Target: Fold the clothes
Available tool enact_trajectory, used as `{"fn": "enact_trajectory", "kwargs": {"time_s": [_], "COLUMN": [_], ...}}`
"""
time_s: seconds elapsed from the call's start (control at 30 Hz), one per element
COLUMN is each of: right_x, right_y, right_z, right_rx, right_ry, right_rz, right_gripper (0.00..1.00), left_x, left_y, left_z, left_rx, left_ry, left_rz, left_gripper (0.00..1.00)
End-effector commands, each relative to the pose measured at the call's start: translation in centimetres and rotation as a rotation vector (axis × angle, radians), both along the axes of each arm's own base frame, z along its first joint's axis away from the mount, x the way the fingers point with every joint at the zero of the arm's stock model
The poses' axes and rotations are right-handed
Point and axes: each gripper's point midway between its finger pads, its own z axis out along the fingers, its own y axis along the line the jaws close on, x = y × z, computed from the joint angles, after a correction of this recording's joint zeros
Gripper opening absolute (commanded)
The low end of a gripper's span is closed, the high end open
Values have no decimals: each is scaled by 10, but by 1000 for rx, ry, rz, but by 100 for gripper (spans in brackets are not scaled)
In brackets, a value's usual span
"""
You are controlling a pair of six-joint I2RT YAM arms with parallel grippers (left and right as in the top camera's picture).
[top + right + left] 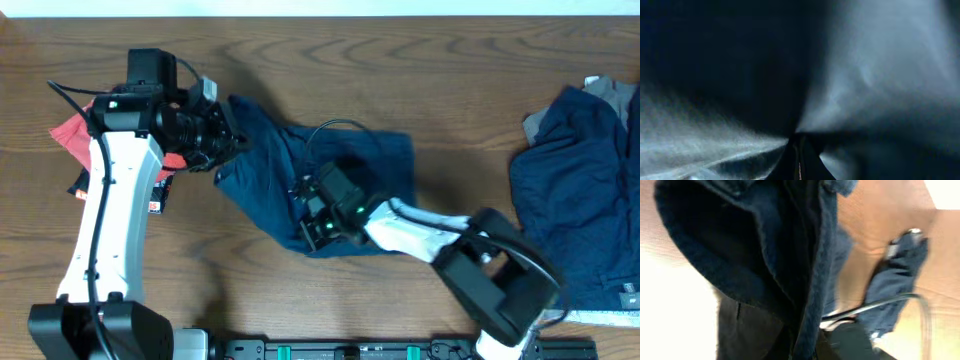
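Across the middle of the table (450, 80) we see the navy shorts (270, 165) lying crumpled, stretched from upper left to lower right. At their upper left corner the left gripper (235, 143) is clamped tight on the cloth, which hangs close across its wrist camera. At their lower edge the right gripper (308, 222) is pinched closed on a fold, the fabric puckering toward its fingertips in the wrist view. Under the left arm we find a red garment (70, 135). Well apart, at the right edge, sits a pile of navy clothes (570, 200) with a grey piece (605, 92) at its top.
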Motion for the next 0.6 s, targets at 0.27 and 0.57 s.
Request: {"fn": "enact_trajectory", "kwargs": {"time_s": [0.27, 0.57], "right_x": [36, 81], "right_y": [-11, -136], "right_z": [25, 79], "right_rx": [14, -182], "right_ry": [-14, -46], "right_rz": [-75, -339], "right_gripper": [17, 18], "left_x": [-7, -13], "left_y": [-8, -16], "left_z": [33, 23], "left_rx": [-66, 16], "left_ry": [-71, -53], "left_rz": [-12, -37], "left_gripper": [6, 6]}}
